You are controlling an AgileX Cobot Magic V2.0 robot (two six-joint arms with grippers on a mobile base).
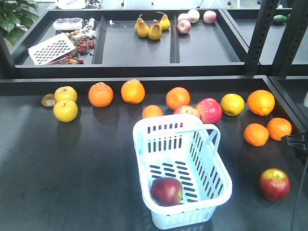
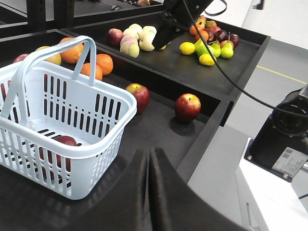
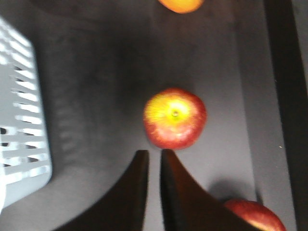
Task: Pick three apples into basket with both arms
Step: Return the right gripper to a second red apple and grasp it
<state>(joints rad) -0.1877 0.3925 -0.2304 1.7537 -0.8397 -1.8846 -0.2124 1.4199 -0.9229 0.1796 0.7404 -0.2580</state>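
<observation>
The light-blue basket stands at the table's middle front with one dark-red apple inside; the left wrist view shows that apple through the slots. A second apple lies on the table right of the basket. In the left wrist view two apples lie beyond the basket. My left gripper is shut and empty, beside the basket's near corner. My right gripper hovers just short of an apple, its fingers nearly together with nothing between them. Another apple shows at the lower right.
Oranges, yellow fruit and a pink-red apple line the table behind the basket. Pears and pink apples fill a rear tray. The table's raised right edge runs close to the apples. Black posts stand at the back right.
</observation>
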